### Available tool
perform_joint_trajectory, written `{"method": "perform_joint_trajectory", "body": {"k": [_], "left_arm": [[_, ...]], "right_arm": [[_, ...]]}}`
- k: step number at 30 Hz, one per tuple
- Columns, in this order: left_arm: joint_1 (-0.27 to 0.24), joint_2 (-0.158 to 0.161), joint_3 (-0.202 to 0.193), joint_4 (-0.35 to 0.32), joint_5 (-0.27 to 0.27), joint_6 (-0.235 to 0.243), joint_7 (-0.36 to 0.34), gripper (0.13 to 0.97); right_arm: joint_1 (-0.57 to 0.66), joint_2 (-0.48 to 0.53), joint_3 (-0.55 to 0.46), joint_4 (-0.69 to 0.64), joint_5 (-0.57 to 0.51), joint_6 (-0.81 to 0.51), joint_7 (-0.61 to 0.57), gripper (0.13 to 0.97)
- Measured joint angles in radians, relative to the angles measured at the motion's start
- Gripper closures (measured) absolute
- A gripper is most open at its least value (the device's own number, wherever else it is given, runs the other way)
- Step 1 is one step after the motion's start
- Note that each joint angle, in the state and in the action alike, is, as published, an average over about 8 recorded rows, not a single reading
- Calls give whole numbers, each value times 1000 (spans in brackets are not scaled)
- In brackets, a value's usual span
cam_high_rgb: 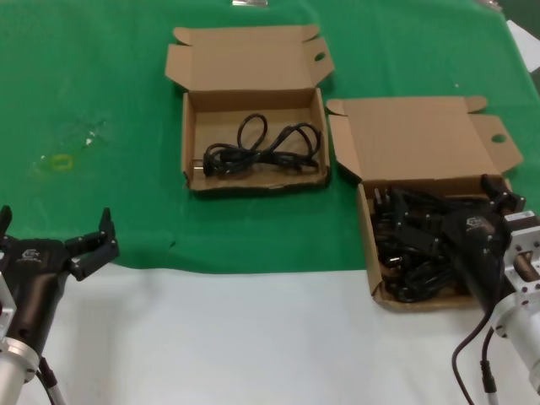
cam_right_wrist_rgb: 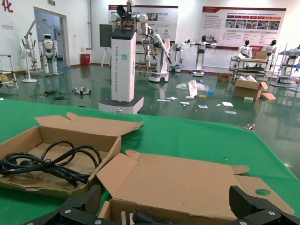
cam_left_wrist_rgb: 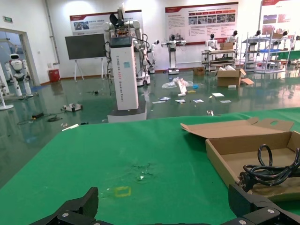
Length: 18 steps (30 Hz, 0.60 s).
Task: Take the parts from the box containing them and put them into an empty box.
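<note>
I am running a two-armed robot at a table covered in green cloth [cam_high_rgb: 101, 76], with a bare white strip along the near edge. Two shallow brown cardboard boxes sit open, lids folded back. The full box [cam_high_rgb: 422, 160] lies on my right, packed with a dense tangle of black cables [cam_high_rgb: 413, 245] and plugs. The other box [cam_high_rgb: 253, 101], farther off and toward the centre, is no longer empty: one coiled black power cord [cam_high_rgb: 261, 150] lies flat on its floor. My right gripper [cam_high_rgb: 494, 207] hangs just over the full box with its black fingers spread apart, gripping nothing that I can see. My left gripper [cam_high_rgb: 89, 245] waits at the near left edge of the cloth, fingers also spread, well apart from both boxes. I judge that I am about to pick the next part. The next move calls for lowering the right fingers onto a single strand and closing without snagging its neighbours. The cords look rubbery, limp and prone to tangle; the cardboard is thin, matte and light, so it may slide.
</note>
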State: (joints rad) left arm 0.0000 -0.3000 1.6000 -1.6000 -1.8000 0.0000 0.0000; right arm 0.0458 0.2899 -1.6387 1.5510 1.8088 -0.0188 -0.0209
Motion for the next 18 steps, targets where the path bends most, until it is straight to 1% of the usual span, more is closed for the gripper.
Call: {"method": "perform_joint_trajectory", "body": {"k": [18], "left_arm": [[0, 0, 0, 0, 0, 0, 0, 132]], "right_arm": [[0, 0, 0, 0, 0, 0, 0, 129]]}}
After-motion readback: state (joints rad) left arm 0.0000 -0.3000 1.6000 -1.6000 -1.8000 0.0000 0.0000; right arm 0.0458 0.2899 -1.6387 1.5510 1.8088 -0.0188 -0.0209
